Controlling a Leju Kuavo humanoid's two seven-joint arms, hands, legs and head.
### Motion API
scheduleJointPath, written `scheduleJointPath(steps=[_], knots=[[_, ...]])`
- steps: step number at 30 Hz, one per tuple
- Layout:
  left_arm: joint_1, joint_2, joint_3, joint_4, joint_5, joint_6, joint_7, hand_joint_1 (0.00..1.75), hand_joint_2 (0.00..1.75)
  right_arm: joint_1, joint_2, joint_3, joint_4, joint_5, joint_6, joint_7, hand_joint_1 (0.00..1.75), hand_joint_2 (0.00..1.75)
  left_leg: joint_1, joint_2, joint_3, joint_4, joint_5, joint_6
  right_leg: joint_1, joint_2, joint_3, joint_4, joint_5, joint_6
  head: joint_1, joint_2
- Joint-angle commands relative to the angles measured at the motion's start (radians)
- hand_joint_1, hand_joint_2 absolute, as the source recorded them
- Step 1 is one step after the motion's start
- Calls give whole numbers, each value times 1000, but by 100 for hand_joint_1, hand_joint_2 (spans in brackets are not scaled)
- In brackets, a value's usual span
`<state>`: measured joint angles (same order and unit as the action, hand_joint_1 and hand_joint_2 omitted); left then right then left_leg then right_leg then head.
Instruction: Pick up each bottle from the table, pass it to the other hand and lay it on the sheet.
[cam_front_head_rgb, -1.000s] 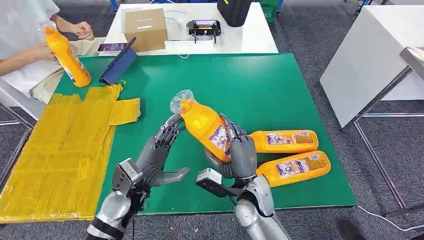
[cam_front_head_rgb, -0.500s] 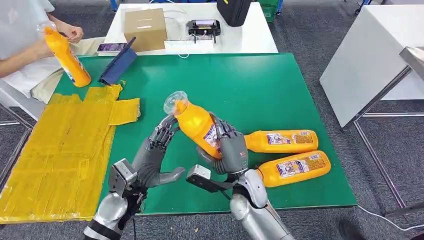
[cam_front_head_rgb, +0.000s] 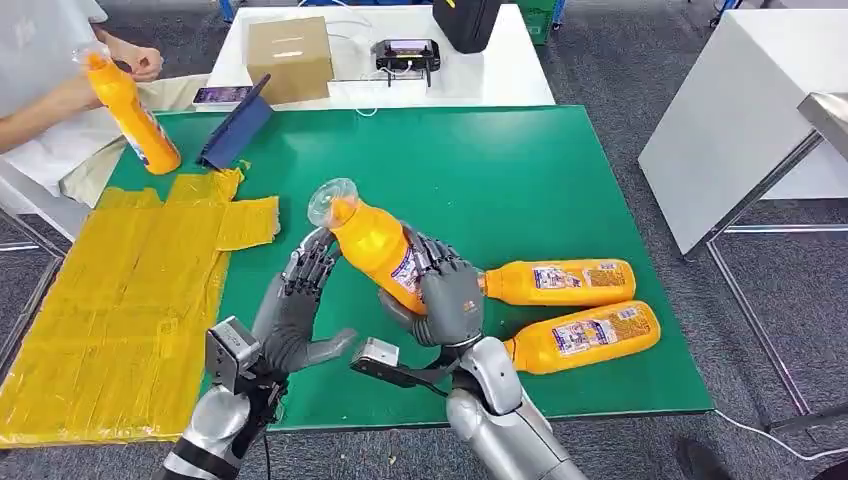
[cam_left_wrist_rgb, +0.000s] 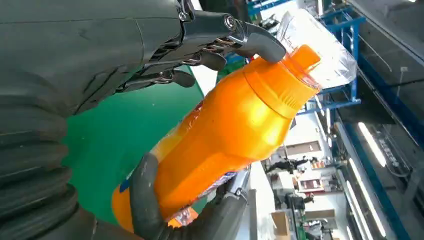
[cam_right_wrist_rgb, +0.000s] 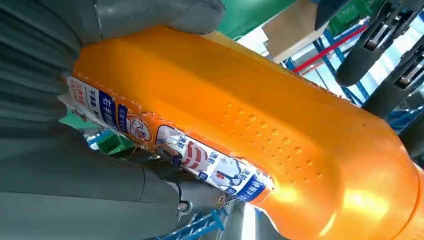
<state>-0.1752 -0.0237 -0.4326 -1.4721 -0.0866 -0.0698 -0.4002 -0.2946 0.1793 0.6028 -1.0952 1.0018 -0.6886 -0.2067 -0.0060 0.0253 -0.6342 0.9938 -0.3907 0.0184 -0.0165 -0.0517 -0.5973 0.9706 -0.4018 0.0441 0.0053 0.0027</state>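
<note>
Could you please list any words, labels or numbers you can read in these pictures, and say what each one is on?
Held bottle, gripped by the right hand: its label carries Chinese characters and small pictograms, too blurred and turned to quote.
Two bottles lying on the green table: printed labels, too small to read.
Bottle held by the person: label too small.
Cardboard box: no legible text.

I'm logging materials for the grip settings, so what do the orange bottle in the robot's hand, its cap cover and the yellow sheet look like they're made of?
Orange bottle: probably glossy moulded plastic, with bright highlights and a dimpled patch; its printed label looks like thin film.
Cap cover: clear thin plastic, see-through and crinkled.
Yellow sheet: looks like overlapping strips of glossy yellow tape or film, with visible seams and wrinkles; I can't tell which.
</note>
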Motion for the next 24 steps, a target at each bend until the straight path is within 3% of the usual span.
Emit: scheduleJointPath(steps=[1, 11, 13, 15, 17, 19, 24], knots=[[-109, -24, -45, 148, 5, 3, 30, 0, 175, 8, -20, 192, 65, 60, -10, -58, 175, 175, 2, -5, 5, 0, -2, -2, 1, 0, 6, -2, -2, -2, 0, 0], [-111, -25, -37, 160, 12, 9, 32, 0, 175, 20, -11, 167, 57, 66, -10, -80, 175, 175, 1, -4, 3, -1, -1, -1, 1, 0, 4, -1, -1, -1, 0, 0], [-108, -22, -27, 168, 13, 24, 41, 0, 175, 47, 9, 97, 22, 90, -10, -78, 175, 175, 3, -6, 6, 0, -3, -2, 2, 1, 8, -1, -4, -2, 0, 0], [-93, -16, -17, 154, 5, 40, 46, 0, 175, 103, 49, -68, -75, 101, -10, -102, 175, 175, 3, -5, 5, 1, -3, -2, 2, 3, 7, -1, -3, -2, 0, 0], [-70, -9, -3, 134, -4, 54, 50, 0, 175, 134, 95, -248, -150, 16, -10, -167, 175, 175, 1, -4, 1, 0, -1, -1, 0, 0, 2, 0, -2, -1, 0, 0], [-61, -7, 2, 127, -10, 57, 52, 0, 175, 136, 108, -340, -177, -32, -10, -197, 175, 175, 0, -3, -1, 0, 0, -1, 0, 0, 1, 1, -1, -1, 1, 0], [-59, -8, 3, 126, -11, 57, 52, 0, 175, 129, 92, -340, -171, -53, -10, -203, 175, 175, 0, -2, 0, 0, -1, -1, 0, 2, 2, 0, -1, -1, 1, 0]])
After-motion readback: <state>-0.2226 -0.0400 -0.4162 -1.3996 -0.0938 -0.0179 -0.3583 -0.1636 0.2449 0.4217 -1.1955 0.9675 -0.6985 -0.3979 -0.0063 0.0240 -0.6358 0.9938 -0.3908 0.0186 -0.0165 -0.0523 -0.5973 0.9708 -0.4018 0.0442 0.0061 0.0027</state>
